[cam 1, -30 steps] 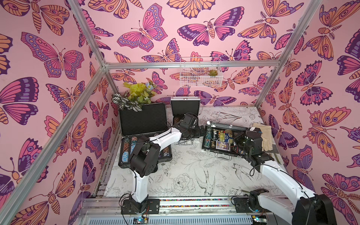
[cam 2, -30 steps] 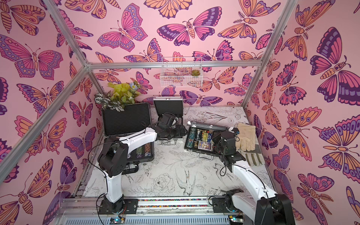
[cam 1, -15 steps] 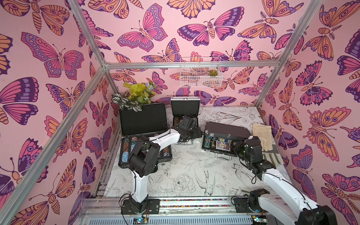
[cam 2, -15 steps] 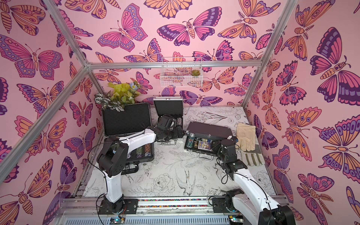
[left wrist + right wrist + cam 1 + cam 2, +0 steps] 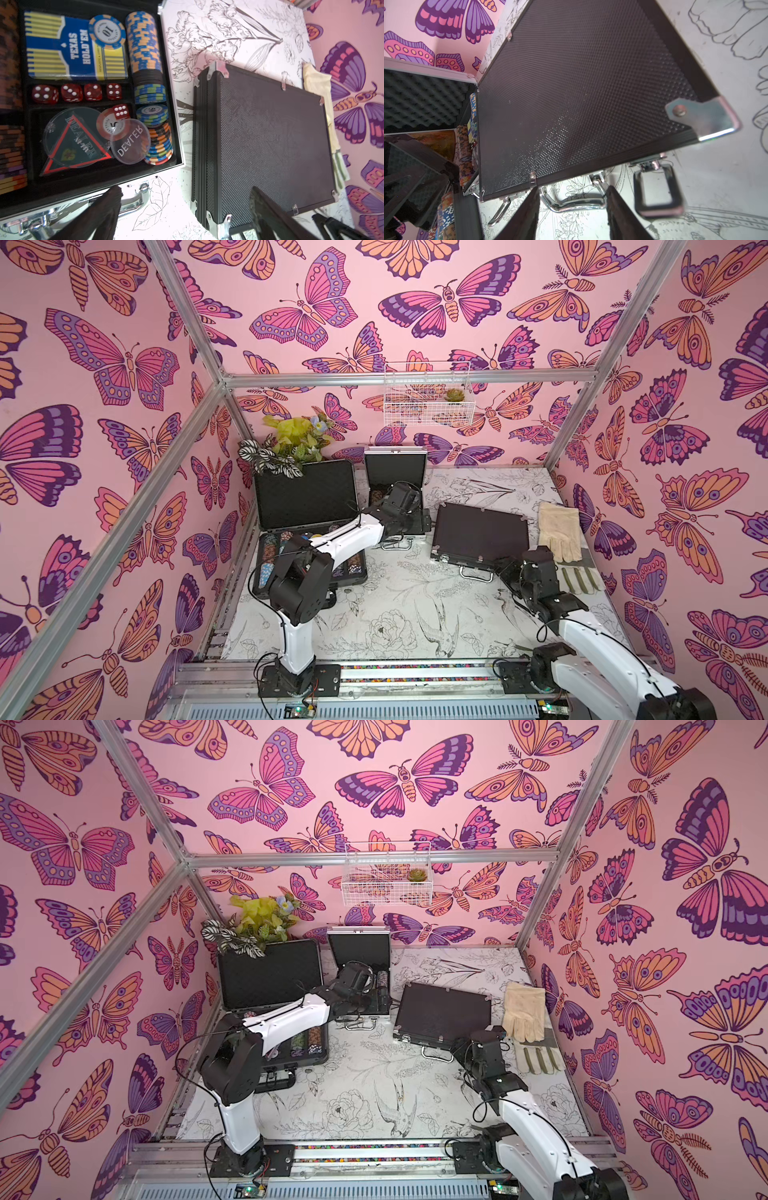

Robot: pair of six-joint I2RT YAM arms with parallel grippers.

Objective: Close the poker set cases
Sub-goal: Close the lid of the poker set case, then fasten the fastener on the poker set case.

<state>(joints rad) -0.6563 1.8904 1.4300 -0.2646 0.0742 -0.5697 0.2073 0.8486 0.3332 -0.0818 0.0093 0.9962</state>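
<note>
Black case — just beyond right tool

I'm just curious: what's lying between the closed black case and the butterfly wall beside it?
Two gloves lie there: a cream glove and, nearer the robot, a green-striped glove. Both top views show them.

The left arm and right arm have white boxy links, black rounded joints and thin black cables looping alongside. Black bases sit on the metal rail. The left gripper and right gripper carry dark, tapered fingers.
</note>
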